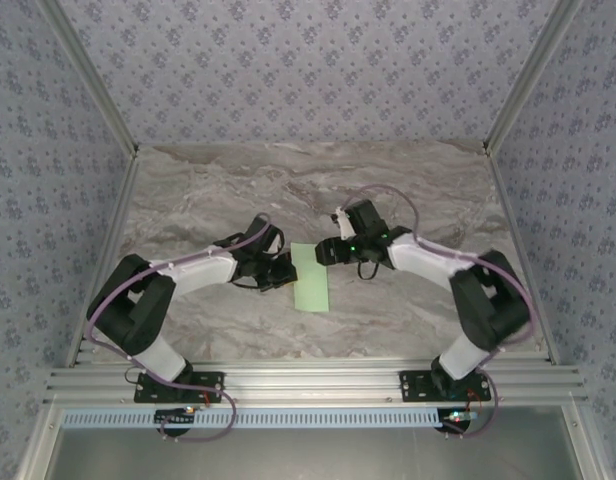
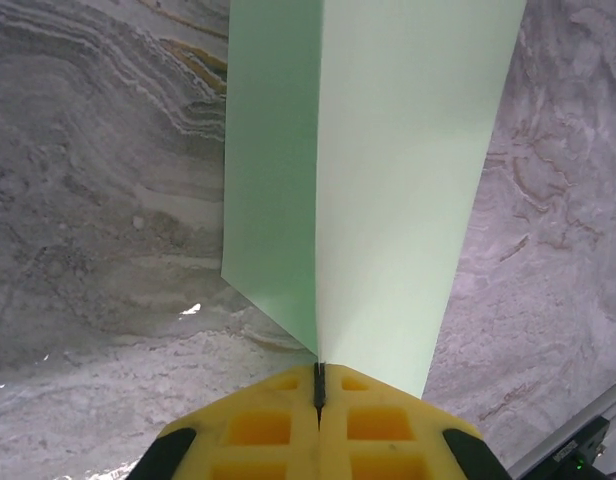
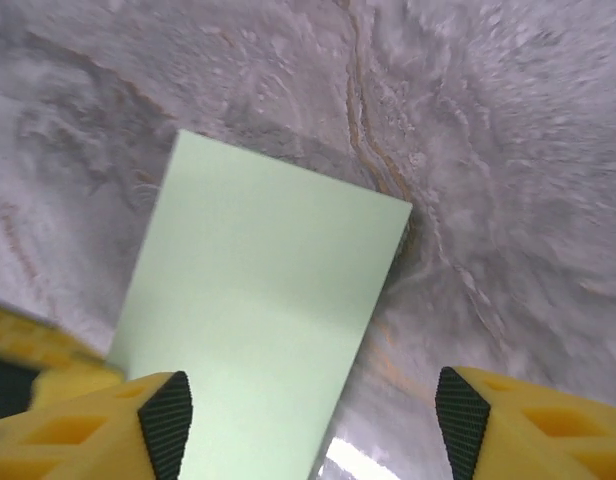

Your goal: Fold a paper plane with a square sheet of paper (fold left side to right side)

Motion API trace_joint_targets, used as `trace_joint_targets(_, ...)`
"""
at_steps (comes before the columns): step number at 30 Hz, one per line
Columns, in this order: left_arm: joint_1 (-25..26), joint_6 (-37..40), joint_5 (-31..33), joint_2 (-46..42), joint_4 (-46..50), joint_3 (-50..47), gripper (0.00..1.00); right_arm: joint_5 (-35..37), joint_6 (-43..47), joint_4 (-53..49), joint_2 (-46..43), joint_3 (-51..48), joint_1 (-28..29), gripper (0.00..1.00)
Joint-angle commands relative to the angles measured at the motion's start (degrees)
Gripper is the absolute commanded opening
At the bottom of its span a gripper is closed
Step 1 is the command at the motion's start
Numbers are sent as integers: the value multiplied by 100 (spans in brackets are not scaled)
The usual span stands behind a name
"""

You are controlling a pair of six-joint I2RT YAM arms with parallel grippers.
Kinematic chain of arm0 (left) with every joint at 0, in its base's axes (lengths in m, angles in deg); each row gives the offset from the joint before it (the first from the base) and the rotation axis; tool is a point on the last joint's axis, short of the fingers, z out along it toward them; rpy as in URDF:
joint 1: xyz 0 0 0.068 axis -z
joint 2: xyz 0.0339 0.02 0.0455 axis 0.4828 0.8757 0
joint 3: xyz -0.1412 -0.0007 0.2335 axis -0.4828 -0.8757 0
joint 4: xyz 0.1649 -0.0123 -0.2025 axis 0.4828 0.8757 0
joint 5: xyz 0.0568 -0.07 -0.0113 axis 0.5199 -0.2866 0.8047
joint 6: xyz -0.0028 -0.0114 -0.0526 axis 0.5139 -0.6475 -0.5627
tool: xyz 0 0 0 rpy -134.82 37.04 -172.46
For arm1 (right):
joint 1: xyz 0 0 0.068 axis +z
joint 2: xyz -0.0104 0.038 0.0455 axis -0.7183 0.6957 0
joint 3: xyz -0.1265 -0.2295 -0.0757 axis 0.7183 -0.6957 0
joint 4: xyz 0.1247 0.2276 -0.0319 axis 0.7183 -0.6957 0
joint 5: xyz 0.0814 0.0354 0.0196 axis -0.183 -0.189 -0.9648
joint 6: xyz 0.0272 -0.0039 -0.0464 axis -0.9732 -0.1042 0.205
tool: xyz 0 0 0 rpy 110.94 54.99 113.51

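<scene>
at the middle of the marble table [image 1: 408,190], the square sheet of paper [image 1: 311,278] is seen folded into a narrow strip. its left side is pinched by the left gripper [image 2: 318,385], whose jaws are clamped together. the right gripper [image 3: 313,420] is held spread wide just above the sheet, with nothing grasped.

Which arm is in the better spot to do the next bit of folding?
Probably left: the left gripper is shut on the edge of the green paper. The right gripper hangs open over it, holding nothing.
</scene>
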Motion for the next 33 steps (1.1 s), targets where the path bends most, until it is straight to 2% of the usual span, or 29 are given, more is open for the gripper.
trace_joint_targets(1,34,-203,-36,-253,-85,-40,3,707,561,279,-859,-728,396,76)
trace_joint_targets(6,33,-290,-174,-254,-169,-54,3,1638,699,586,-2120,-1821,1569,80)
trace_joint_targets(10,31,-370,-256,-241,-268,-93,2,2673,753,883,-2397,-2186,2656,82)
trace_joint_targets(16,30,-449,-311,-254,-313,-125,2,3755,1131,966,-1291,-1693,3664,83)
trace_joint_targets(24,24,-468,-353,-250,-305,-108,1,3935,1446,1387,-147,-1143,3854,81)
trace_joint_targets(29,15,-454,-354,-248,-292,-120,1,3891,1440,1561,66,-1101,3725,63)
trace_joint_targets(33,-4,-420,-351,-245,-236,-120,1,3771,1478,1545,17,-1062,3668,38)
